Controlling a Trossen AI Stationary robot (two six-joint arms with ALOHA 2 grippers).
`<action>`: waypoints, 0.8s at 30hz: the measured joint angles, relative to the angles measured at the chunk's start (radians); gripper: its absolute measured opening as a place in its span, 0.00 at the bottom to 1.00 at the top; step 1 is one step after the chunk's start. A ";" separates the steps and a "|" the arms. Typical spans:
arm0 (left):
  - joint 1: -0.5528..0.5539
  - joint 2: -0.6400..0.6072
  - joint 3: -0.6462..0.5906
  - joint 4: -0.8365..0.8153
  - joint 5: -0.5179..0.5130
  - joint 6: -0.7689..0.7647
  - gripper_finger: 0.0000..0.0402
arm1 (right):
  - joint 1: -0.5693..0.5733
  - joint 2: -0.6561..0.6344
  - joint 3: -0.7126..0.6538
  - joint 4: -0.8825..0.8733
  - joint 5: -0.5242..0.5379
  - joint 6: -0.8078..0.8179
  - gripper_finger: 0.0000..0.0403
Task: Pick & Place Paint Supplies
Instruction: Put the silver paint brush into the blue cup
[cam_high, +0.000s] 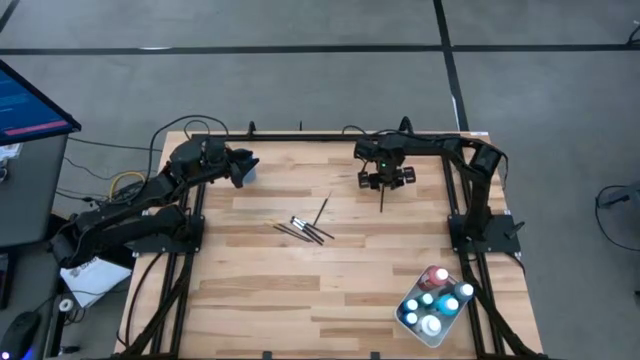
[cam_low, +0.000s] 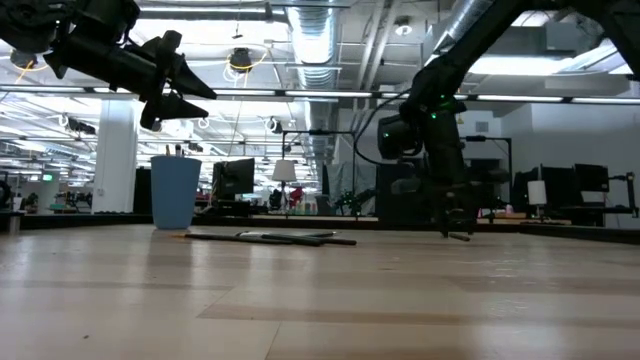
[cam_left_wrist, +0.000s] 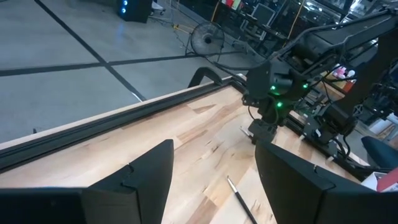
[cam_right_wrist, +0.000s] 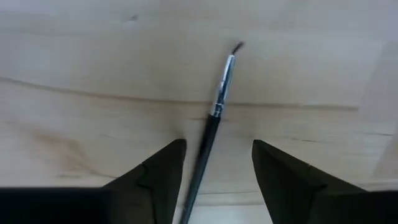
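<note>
Right gripper (cam_right_wrist: 214, 168) sits low over the wooden surface (cam_high: 300, 290), fingers apart, straddling a thin brush (cam_right_wrist: 214, 115): black handle, silver ferrule, tiny dark tip, not clamped. Left gripper (cam_high: 243, 167) hovers open above the blue cup (cam_low: 175, 192). More dark brushes (cam_high: 305, 230) lie mid-surface; paint bottles (cam_high: 432, 300) fill the white tray (cam_high: 405, 320) at the near right corner.

Thin dark-handled paintbrushes (cam_high: 303, 230) lie flat in a loose cluster at the table's middle, one brush (cam_high: 323, 208) angled apart just beside them. A single paintbrush (cam_right_wrist: 214, 118), dark handle, silver ferrule, dark tip, lies on the wood farther right. Small paint bottles (cam_high: 432, 299), red, blue, teal and white, stand upright together at the near right corner.
</note>
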 joint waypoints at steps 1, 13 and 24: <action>0.000 0.000 0.000 0.000 -0.001 0.000 0.54 | -0.001 0.000 -0.006 0.013 -0.009 0.000 0.46; 0.000 0.000 0.000 0.001 -0.009 0.000 0.55 | -0.019 0.004 -0.008 0.081 0.030 0.000 0.29; 0.000 0.000 0.000 0.002 -0.001 -0.002 0.53 | 0.038 0.012 -0.007 0.091 0.126 0.063 0.02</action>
